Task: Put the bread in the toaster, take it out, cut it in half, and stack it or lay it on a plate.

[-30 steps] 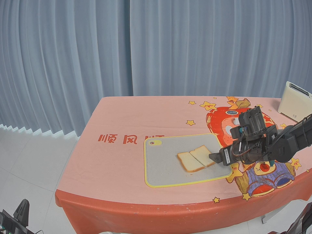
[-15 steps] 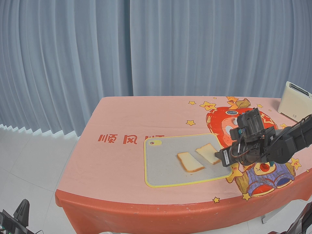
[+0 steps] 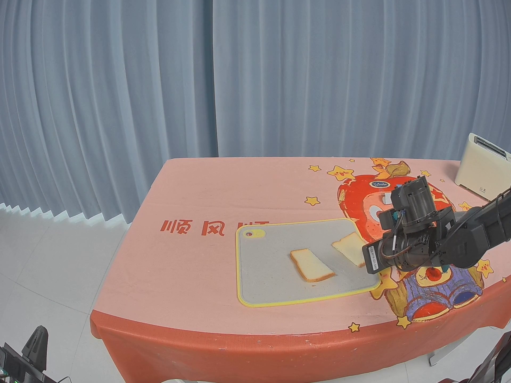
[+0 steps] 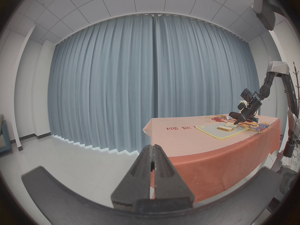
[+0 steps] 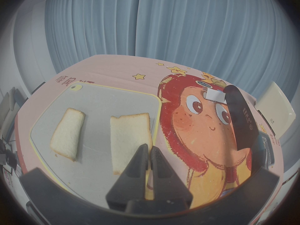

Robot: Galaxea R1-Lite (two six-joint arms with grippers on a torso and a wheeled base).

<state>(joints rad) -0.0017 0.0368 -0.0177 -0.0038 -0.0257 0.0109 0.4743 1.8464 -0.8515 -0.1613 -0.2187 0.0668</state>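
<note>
Pinching one bread half (image 3: 350, 247) by its near corner with the right end effector (image 3: 367, 256), fingers pressed on the crust, at the right edge of the cutting board (image 3: 266, 277), right of frame centre. Leaving the other half (image 3: 311, 265) flat mid-board, apart from the first. Holding the left end effector (image 4: 153, 160) pressed together on nothing, well apart from the counter (image 3: 213, 198). Probably best: grip lightly to avoid tearing the crumb, lift level before carrying, lower squarely onto the other half with edges matched, release only once resting.
</note>
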